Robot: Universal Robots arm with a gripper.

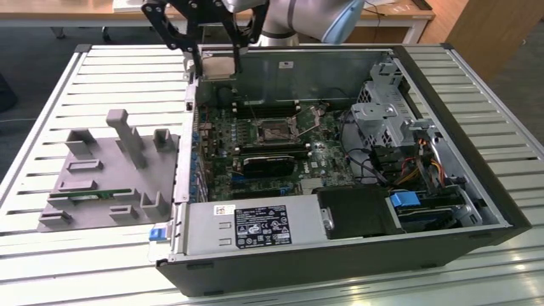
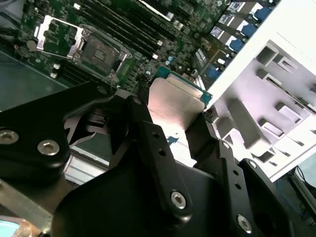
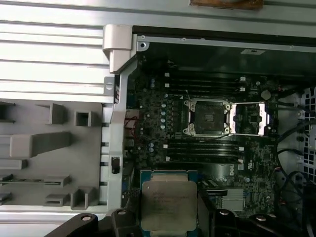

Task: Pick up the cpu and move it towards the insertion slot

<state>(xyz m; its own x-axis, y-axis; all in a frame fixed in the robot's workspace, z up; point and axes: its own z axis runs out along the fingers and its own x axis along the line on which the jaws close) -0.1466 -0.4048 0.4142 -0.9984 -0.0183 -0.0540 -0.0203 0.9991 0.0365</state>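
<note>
Carrying the cpu [image 3: 168, 205] clamped between the gripper [image 2: 174, 114] fingers, raised above the case's edge, well apart from the insertion slot [image 3: 206, 117]. Transport step underway; next requiring travel over the motherboard [image 1: 255, 150] and squaring to the socket.

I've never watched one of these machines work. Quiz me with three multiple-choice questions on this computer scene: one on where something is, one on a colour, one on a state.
1. Where is the cpu?
A. Between the gripper's fingers
B. In the socket
C. On the grey tray

2. What colour is the memory stick on the grey tray?
A. Red
B. Green
C. Yellow

3. The insertion slot is:
A. Filled with a chip
B. Covered by a heatsink
C. Open, nothing in it

Answers: 1 A, the gripper clamps the chip in both wrist views. 2 B, green in the exterior view. 3 C, its frame is swung aside, centre bare.
</note>
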